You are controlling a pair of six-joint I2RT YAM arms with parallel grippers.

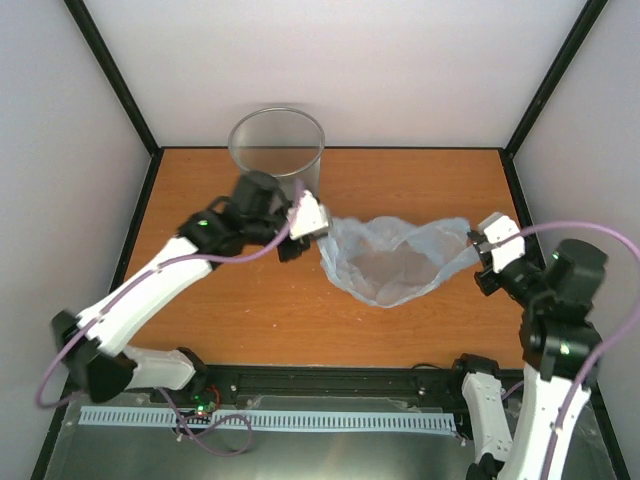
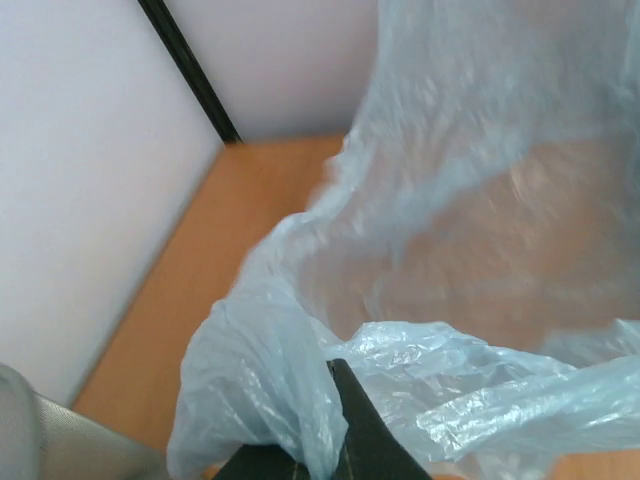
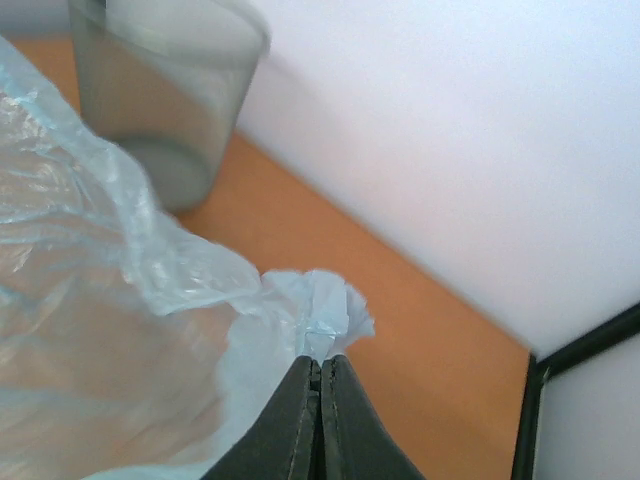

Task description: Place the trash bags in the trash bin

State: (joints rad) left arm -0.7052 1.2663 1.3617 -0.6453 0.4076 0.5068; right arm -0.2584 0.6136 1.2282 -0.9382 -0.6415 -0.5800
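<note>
1. Left fingers (image 2: 362, 425) clench the translucent pale-blue plastic trash bag (image 1: 390, 265) at its 9 o'clock edge.
2. Right fingers (image 3: 338, 420) pinch its 3 o'clock edge.
3. The round translucent grey plastic trash bin (image 1: 277, 140) stands at the bag's 11 o'clock.

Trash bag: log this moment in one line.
left gripper: shut on trash bag; right gripper: shut on it; trash bin: upright, bag outside

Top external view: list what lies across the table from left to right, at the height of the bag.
From the left: left gripper, its jaws shut on the bag's left edge → trash bag, spread open between the arms → right gripper, its jaws shut on the bag's right edge.
</note>
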